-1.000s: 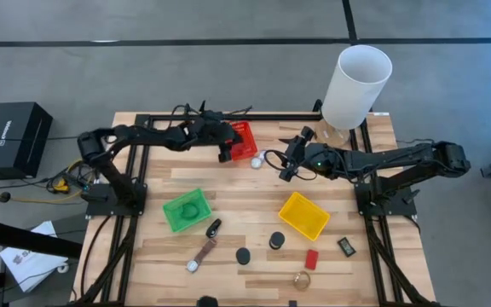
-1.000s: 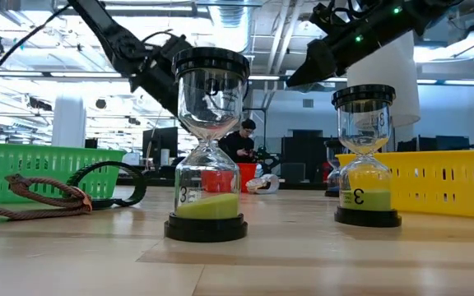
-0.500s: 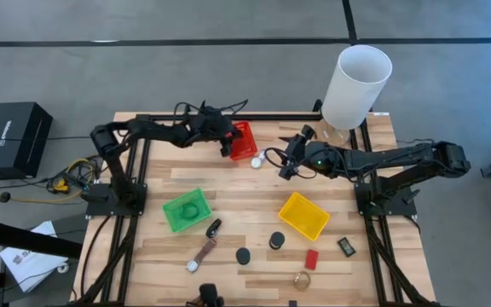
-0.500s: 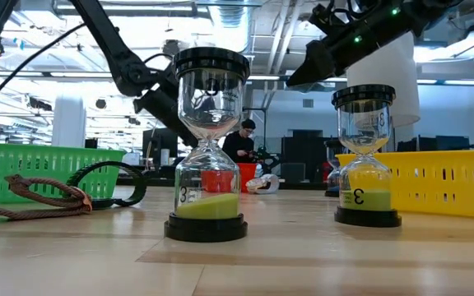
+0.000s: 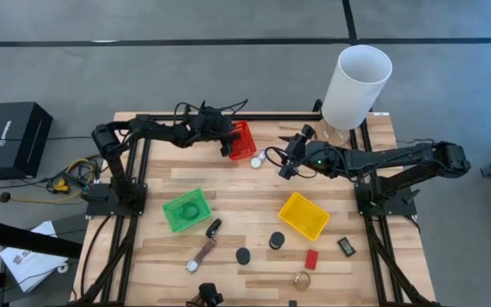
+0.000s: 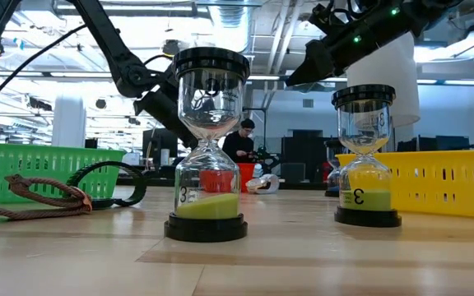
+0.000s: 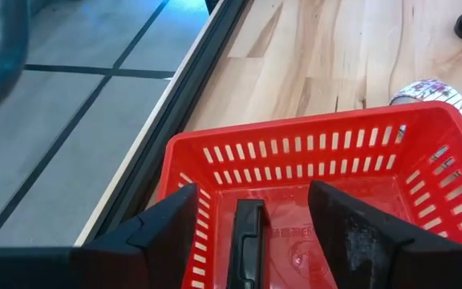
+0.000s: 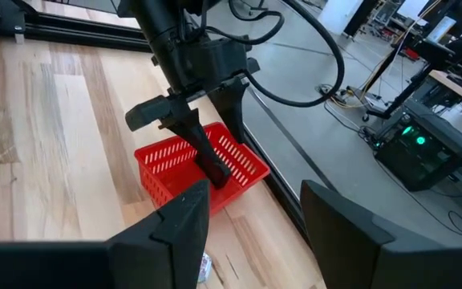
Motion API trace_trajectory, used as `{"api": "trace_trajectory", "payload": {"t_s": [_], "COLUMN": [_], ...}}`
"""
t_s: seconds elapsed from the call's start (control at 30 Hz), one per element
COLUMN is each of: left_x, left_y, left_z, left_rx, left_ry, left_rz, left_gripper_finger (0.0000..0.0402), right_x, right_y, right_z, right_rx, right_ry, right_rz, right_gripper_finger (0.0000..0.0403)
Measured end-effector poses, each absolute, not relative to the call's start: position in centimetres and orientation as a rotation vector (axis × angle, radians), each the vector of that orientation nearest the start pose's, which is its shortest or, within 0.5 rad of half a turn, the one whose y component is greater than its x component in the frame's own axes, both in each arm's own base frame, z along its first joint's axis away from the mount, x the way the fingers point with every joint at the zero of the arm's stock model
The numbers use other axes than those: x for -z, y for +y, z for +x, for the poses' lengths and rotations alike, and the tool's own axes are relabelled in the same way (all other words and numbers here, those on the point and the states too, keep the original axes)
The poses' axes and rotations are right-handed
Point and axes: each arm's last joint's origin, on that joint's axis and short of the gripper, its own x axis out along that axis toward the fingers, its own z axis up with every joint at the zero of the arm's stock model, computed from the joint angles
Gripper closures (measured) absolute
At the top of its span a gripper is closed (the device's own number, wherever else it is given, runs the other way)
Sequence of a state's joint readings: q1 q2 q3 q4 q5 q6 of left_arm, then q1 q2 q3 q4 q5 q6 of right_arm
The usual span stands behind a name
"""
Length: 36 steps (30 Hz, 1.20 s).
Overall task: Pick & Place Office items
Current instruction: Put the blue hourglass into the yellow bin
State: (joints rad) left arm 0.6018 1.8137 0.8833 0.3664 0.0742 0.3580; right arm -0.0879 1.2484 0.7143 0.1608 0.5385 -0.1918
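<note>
Wooden slat table (image 5: 228, 192) under you, grey floor around it, open workshop visible behind in the low view. Your left gripper (image 5: 228, 143) sits over the red basket (image 5: 244, 141) at the table's far edge; in the left wrist view its fingers (image 7: 167, 225) stand apart, with a slim black item (image 7: 247, 241) lying inside the basket between them, so nothing is clamped. Your right gripper (image 5: 286, 164) hovers just beside the red basket, near a small round pale piece (image 5: 257, 159); its fingers (image 8: 183, 217) are spread with nothing between them. Green basket (image 5: 186, 209) sits left of centre with a dark loop inside, yellow basket (image 5: 303, 215) to its right. Near the table's front edge: black clip (image 5: 214, 228), brown strap (image 5: 203, 253), two black round discs (image 5: 243, 255) (image 5: 277, 240), red block (image 5: 311, 258), gold round piece (image 5: 302, 279). Low view shows two sand timers (image 6: 211, 148) (image 6: 367, 156) up close, both upright with green sand at the bottom. Tall white cylinder (image 5: 355, 85) stands at the far right corner.
</note>
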Motion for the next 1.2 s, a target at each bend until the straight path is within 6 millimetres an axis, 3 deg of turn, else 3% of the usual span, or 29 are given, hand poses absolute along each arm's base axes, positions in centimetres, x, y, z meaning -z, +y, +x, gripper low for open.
{"api": "trace_trajectory", "payload": {"t_s": [0.27,0.5,0.63,0.83,0.93,1.2], "left_x": [-15.3,-20.1,-22.9,-25.4,-25.9,-24.8], "left_y": [19.8,17.7,16.3,14.7,14.1,12.4], "left_z": [29.9,29.9,29.1,27.4,26.4,23.3], "left_rx": [-0.407,-0.394,-0.382,-0.36,-0.361,-0.357], "left_ry": [0.61,0.469,0.423,0.438,0.432,0.456], "left_rz": [0.16,0.18,0.182,0.179,0.181,0.173], "left_gripper_finger": [0.0165,0.0165,0.0165,0.0165,0.0165,0.0165], "right_x": [-24.7,-24.5,-24.2,-23.8,-23.8,-23.4], "right_y": [-3.8,-3.7,-3.7,-3.6,-3.6,-3.6], "right_z": [26.2,26.1,26.0,25.8,25.8,25.6], "right_rx": [0.564,0.559,0.562,0.567,0.582,0.603], "right_ry": [0.432,0.448,0.47,0.504,0.49,0.513], "right_rz": [-0.265,-0.267,-0.24,-0.193,-0.134,-0.066], "right_gripper_finger": [0.0217,0.0217,0.0217,0.0217,0.0217,0.0205]}}
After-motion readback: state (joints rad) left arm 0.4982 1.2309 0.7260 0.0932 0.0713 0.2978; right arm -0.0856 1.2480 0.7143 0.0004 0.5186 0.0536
